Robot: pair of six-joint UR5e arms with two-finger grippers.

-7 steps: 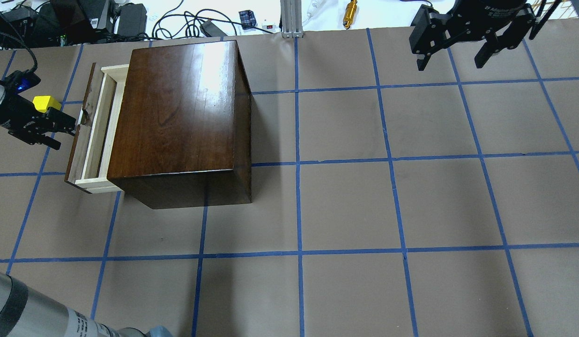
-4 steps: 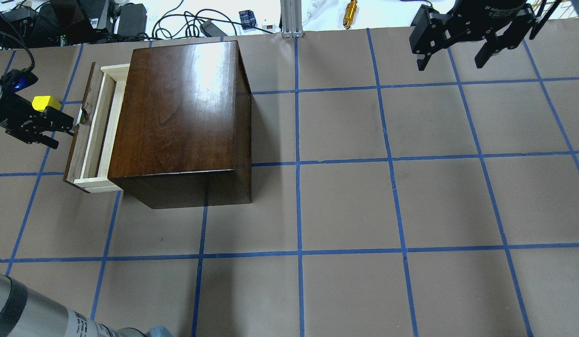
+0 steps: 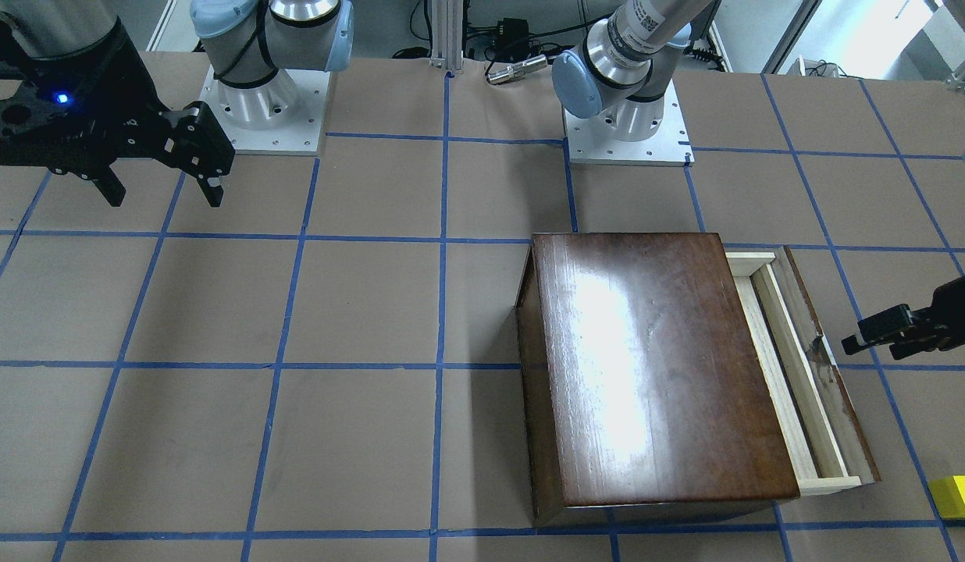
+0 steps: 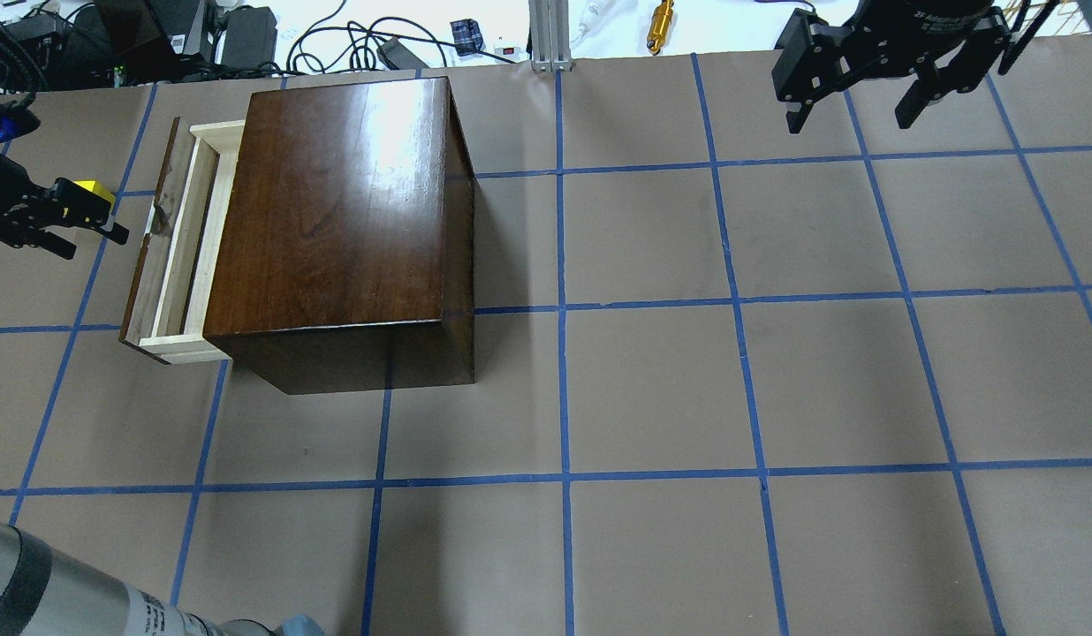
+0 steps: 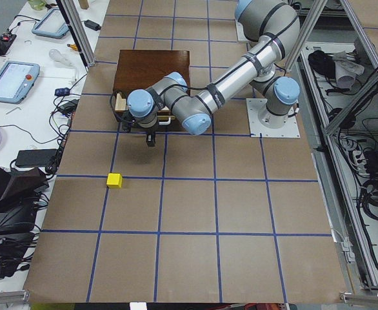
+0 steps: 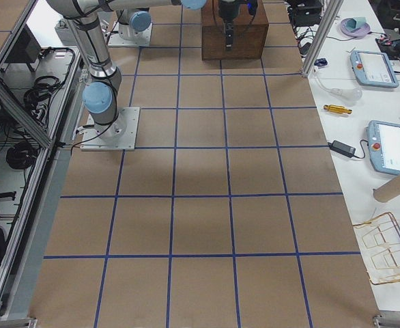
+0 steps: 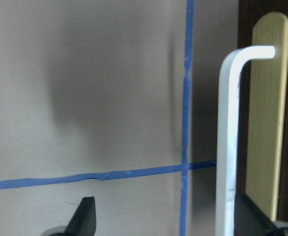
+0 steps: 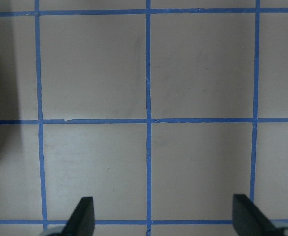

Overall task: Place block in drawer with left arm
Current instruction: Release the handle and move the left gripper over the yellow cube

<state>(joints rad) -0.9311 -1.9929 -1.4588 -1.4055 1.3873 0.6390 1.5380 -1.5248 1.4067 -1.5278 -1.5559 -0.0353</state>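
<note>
Camera looks straight down on brown paper-covered table point(image 8: 198, 69). Blue tape lines point(image 8: 148, 73) form grid: three run top to bottom, three run across, one near top edge, one at mid-height, one near bottom. Right gripper point(image 8: 166, 221) sits at bottom edge, only two black fingertips point(image 8: 85, 214) showing, spread wide, middle tape line passing between them. Darker shadow point(image 8: 1, 73) lies along left edge. Faint scuffs mark paper in upper squares.

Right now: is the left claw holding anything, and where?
Nothing. The left claw is open, clear of the drawer handle; the block lies on the table.
</note>
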